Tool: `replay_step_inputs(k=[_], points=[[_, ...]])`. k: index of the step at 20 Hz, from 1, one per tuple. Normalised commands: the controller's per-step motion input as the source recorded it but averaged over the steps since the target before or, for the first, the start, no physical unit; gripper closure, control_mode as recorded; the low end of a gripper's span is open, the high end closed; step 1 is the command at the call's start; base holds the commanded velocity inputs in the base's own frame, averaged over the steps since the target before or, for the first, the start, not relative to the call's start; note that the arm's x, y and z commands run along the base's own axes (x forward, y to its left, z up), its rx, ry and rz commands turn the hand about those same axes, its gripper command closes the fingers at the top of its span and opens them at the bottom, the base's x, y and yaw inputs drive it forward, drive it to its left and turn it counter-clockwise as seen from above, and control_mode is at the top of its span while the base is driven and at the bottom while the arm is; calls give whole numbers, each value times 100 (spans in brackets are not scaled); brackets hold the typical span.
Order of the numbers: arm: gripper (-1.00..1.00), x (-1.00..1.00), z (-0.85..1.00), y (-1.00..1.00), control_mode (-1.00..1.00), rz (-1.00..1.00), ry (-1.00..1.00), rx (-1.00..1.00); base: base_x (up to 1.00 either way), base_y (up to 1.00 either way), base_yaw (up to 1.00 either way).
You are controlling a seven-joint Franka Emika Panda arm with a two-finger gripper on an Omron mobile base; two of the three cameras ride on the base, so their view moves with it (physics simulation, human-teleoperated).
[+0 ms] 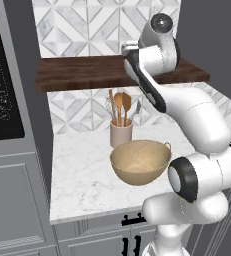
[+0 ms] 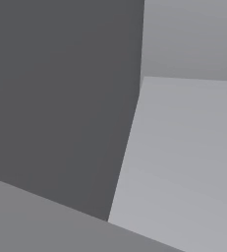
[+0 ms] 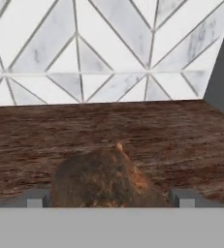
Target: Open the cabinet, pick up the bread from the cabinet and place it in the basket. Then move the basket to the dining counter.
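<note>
Hand [image 3: 111, 197] up at the cabinet [image 3: 133, 131], fingers spread wide. One tip [image 3: 36, 198] shows at the left of the bread [image 3: 104, 181], the other at its right, so the loaf sits between them. Cannot tell whether either tip touches the crust; nothing looks clamped or lifted.

Bread: lumpy, golden-brown with darker patches, a small peak on top. It rests on the dark wood-grain board of the cabinet, near the front edge in the hand view. Board runs back to a wall of white and grey geometric tiles [image 3: 84, 48]. A dark grey side wall closes the right end.

From the left base view: the white arm [image 1: 187, 120] rises from the lower right, bends, and reaches up and back so that its upper end lies over the right half of the brown board [image 1: 82, 72]. The hand itself is hidden behind the arm's own links there.

Below the board, on the marble counter [image 1: 82, 175]: the basket [image 1: 139, 162], tan, round, upright, nothing visible in it, a small loop handle at its right rim. Just behind it a beige utensil cup [image 1: 121, 132] with wooden spoons and a whisk standing in it. Basket and cup close together; cannot tell if they touch.

Grey base cabinets with black handles [image 1: 132, 220] under the counter edge. A tall dark appliance panel [image 1: 2, 75] at far left.
</note>
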Motion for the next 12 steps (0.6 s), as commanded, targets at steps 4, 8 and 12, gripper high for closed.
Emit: replay_step_inputs(k=[4, 8, 12], points=[[100, -100, 30, 10, -100, -14, 0, 20, 0, 0, 0], [100, -100, 10, 1, -100, -7, 3, 12, 0, 0, 0], [100, -100, -48, 2, -100, 0, 24, 0, 0, 0, 0]])
